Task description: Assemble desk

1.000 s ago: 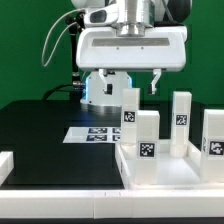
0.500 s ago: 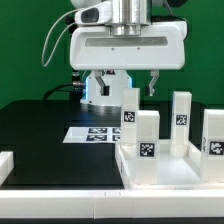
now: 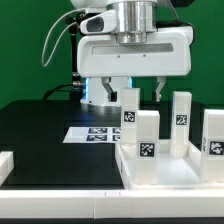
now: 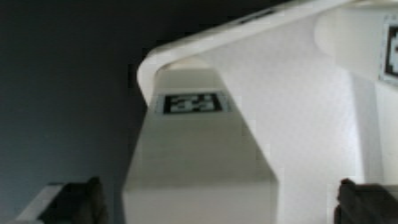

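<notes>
— Hand is hanging spread wide, gripping nothing, with its fingers coming down on either side of the rear leg.

— What is changing from a second ago?

— It is sitting lower and slightly further toward three o'clock in the exterior view than half a second ago, after shifting briefly toward nine o'clock. The spread is staying the same.

— And the desk parts?

— The panel is lying at about four o'clock in the exterior view, with all four legs standing upright inside its rim. The rear leg is at eleven o'clock of that group, and the others are standing near it. The marker board is lying at nine o'clock of the panel, apart from it.

— Is the wrist view agreeing?

— Yes: that leg, with its tag, is filling the gap between the dark fingertips.

— Meaning?

— I am judging this as lining up for a grasp on that leg. Nothing is being pinched yet, and whether any leg is already fastened I cannot tell.
</notes>
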Action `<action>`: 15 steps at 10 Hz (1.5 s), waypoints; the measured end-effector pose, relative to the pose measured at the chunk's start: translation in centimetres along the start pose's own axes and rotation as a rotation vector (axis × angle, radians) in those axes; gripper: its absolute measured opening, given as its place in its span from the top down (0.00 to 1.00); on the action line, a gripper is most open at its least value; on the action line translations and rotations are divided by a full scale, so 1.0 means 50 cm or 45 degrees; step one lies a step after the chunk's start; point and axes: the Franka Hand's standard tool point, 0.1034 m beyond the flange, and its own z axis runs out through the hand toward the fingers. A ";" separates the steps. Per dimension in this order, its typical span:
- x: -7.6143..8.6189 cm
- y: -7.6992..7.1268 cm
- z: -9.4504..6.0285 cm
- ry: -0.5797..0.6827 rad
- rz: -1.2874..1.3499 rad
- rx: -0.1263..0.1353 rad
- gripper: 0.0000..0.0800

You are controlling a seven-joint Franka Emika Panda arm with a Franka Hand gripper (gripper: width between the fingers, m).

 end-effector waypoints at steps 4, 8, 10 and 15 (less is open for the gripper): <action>-0.001 0.000 0.001 -0.001 0.067 0.000 0.61; 0.004 0.003 0.005 0.008 0.480 -0.004 0.64; 0.005 0.010 0.006 -0.006 0.806 0.000 0.64; -0.004 0.011 0.009 -0.070 1.702 0.100 0.64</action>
